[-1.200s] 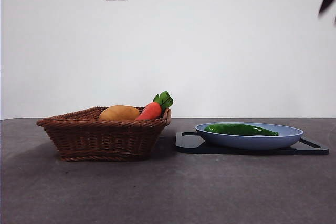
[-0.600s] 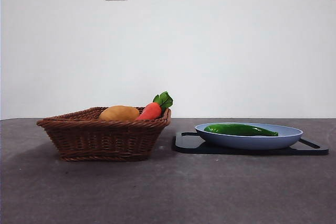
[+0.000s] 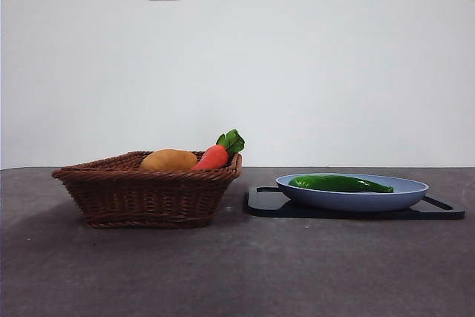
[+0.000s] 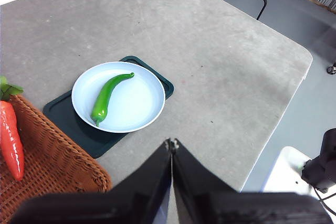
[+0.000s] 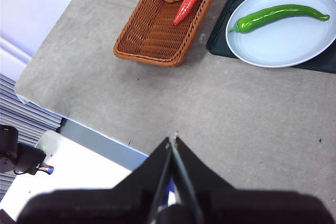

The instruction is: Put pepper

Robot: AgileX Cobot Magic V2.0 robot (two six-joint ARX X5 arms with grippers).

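The glossy dark-green pepper (image 3: 340, 182) lies in the blue plate (image 3: 404, 197), which sits on a dark tray (image 3: 263, 203). The pepper also shows in the left wrist view (image 4: 107, 96) and the right wrist view (image 5: 277, 16). My left gripper (image 4: 171, 142) is shut and empty, held high above the table beside the plate (image 4: 147, 108). My right gripper (image 5: 172, 138) is shut and empty, high over the table's near edge, away from the plate (image 5: 294, 45). Neither gripper shows in the front view.
A brown wicker basket (image 3: 141, 187) stands left of the tray, holding an orange carrot (image 3: 215, 156) with a green top and a tan potato (image 3: 169, 159). The basket shows in both wrist views (image 4: 47, 156) (image 5: 152, 30). The table edge (image 5: 89, 129) runs near the right gripper.
A dark arm tip at the top right corner of the front view has gone out of view. The pepper, plate and basket have not moved.
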